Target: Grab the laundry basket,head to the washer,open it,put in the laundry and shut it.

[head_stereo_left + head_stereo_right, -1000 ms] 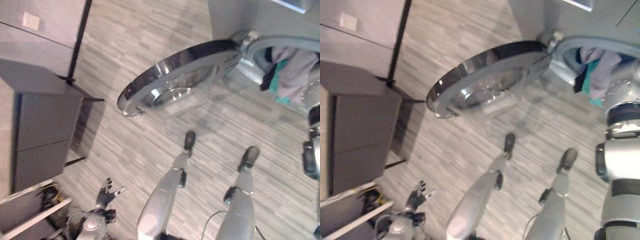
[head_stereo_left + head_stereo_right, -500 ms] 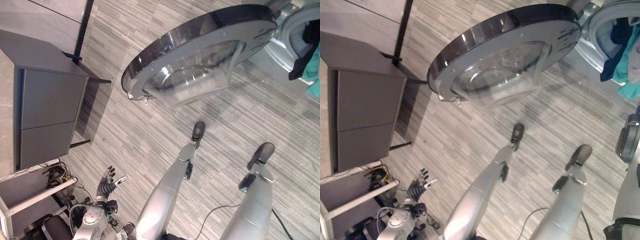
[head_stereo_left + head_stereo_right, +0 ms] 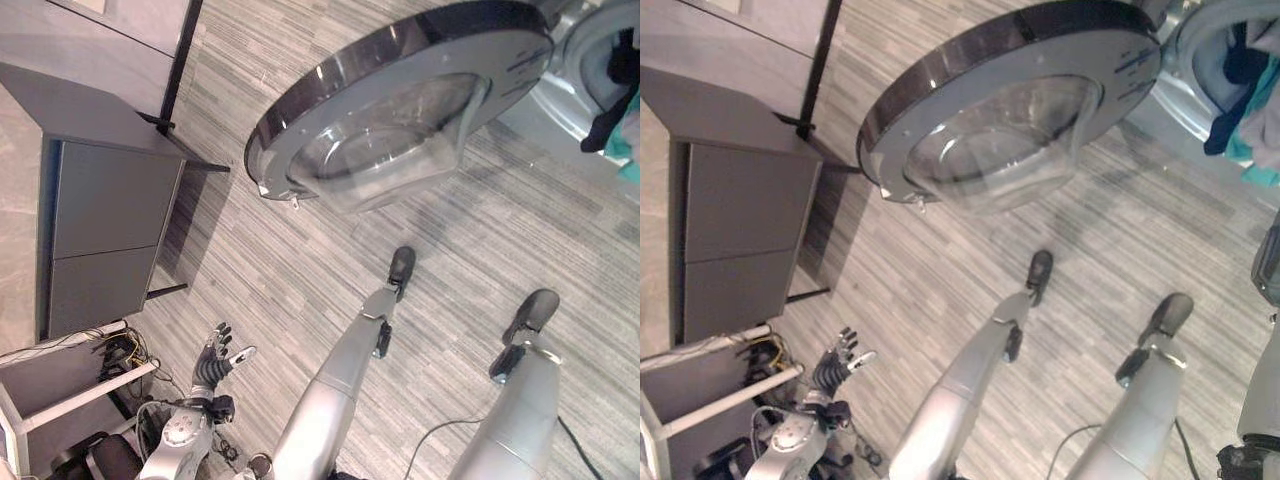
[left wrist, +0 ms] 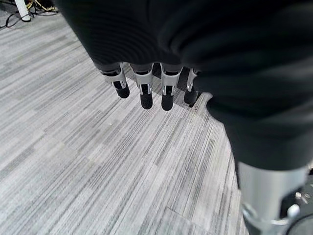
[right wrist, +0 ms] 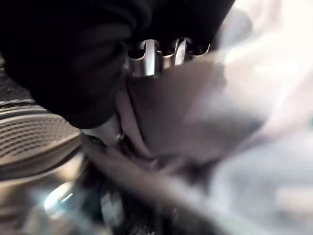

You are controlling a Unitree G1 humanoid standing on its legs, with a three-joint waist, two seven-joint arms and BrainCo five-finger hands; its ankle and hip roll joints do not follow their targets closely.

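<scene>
Left hand (image 3: 212, 362): low over the floor (image 3: 300, 260), fingers (image 4: 145, 90) straight, holding nothing.
Right hand (image 5: 73, 58): fingers buried in laundry (image 5: 186, 107); grip unclear.
Washer door (image 3: 400, 100): wide open.

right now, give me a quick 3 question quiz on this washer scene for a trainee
1. True or false: the washer door is shut.
2. Where does the laundry hang? A) in the drum opening B) on the grey cabinet C) on the floor
3. The left hand hangs with fingers straight and holds ____.

Key: 1 false, it stands wide open. 2 A. 3 nothing. The right hand has its fingers buried in the cloth, so its grip cannot be read.
</scene>
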